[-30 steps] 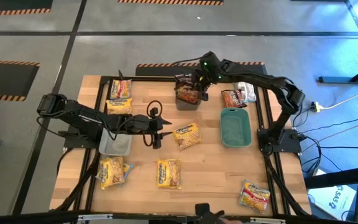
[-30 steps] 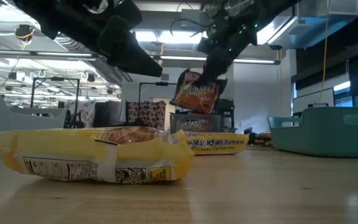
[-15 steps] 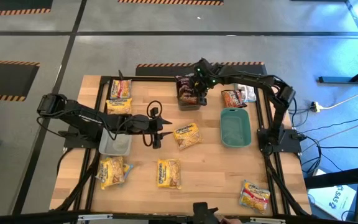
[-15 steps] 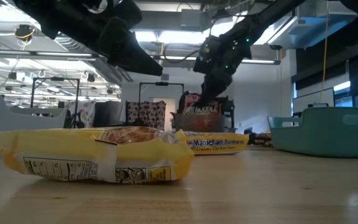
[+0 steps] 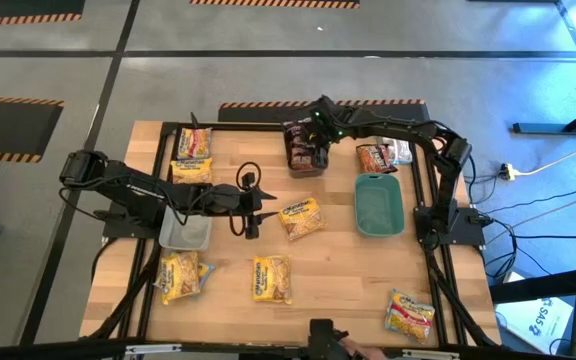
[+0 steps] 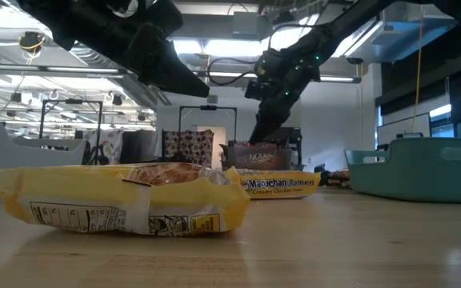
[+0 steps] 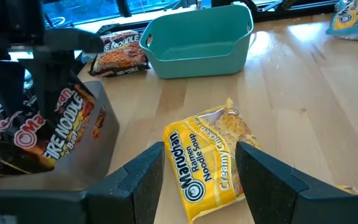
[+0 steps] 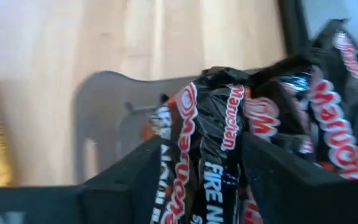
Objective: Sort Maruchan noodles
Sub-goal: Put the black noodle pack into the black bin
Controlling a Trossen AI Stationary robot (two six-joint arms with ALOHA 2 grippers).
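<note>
The wooden bench (image 5: 338,260) is carrying a teal dish (image 5: 378,205) at three o'clock. At twelve o'clock, the right gripper (image 5: 316,138) is letting go of a glossy black-and-red noodle packet (image 8: 213,155) inside a grey bin (image 5: 305,160). The left gripper (image 5: 258,211) is hanging open beside a yellow packet (image 5: 300,217) at centre.

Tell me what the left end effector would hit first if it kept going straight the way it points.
Most likely the teal bin: the left end effector is open and aimed over the yellow noodle packet. The teal bin lies farther along, though depth is hard to judge.
</note>
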